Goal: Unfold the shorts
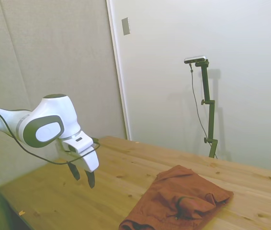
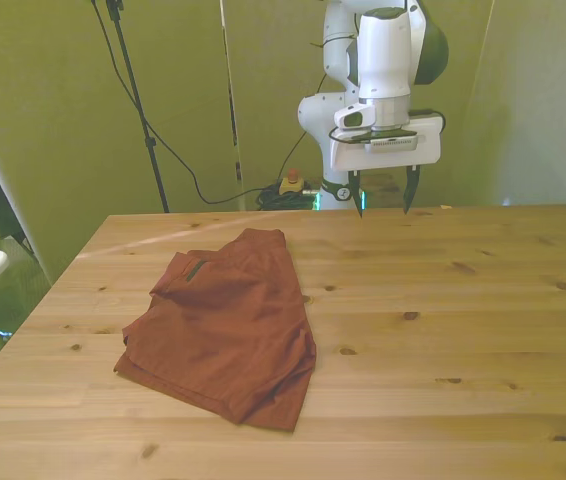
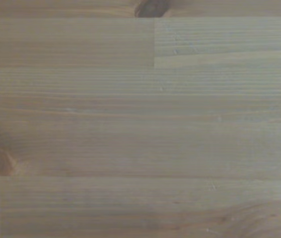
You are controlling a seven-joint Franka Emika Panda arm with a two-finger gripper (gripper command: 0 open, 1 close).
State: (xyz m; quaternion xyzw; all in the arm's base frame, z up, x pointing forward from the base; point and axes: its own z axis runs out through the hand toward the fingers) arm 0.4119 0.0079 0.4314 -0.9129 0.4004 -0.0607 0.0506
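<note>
Here the gripper (image 2: 384, 197) hangs wide open and empty above the table's (image 2: 463, 320) far edge. The shorts (image 2: 228, 325) lie folded and wrinkled on the wood, well apart, toward seven o'clock in the front view.

The shorts (image 1: 176, 201) run off the side view's bottom edge — their near hem is cut away. Folded layers hide the underside. The wrist view shows only bare surface (image 3: 140, 129) — slightly soft.
</note>
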